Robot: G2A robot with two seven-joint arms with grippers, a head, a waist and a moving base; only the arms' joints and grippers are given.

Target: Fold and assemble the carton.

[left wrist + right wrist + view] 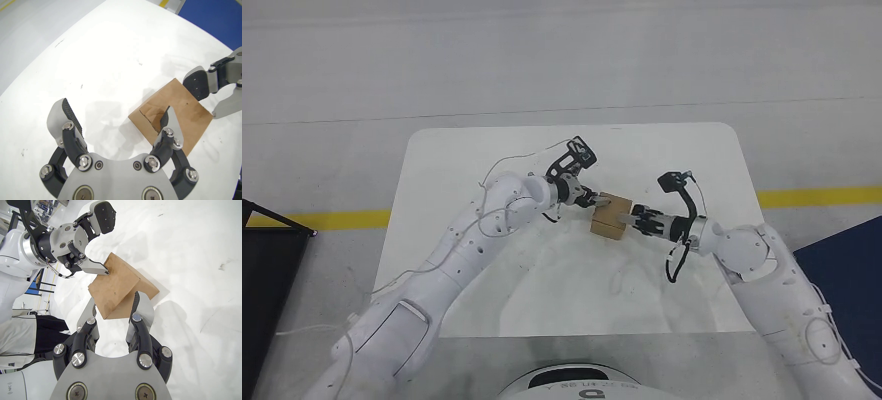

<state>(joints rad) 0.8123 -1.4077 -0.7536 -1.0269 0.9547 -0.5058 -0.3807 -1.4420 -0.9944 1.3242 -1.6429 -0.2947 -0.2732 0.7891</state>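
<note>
Brown cardboard carton (610,217) mid white tabletop (682,160), half-folded, top panel tilted. Left pincer (116,105) wide open, one fingertip on panel. Right pincer (115,301) open, straddling carton end. Suggest: press panel down slowly along crease, right pincer bracing against slide.

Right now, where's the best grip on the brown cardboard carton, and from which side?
Take the brown cardboard carton by its raised top panel, at the free edge facing the right gripper, coming in low from that side. The panel tilts up off the base there, likely leaving a gap to pinch across. The open left gripper has one fingertip on the far edge.
</note>
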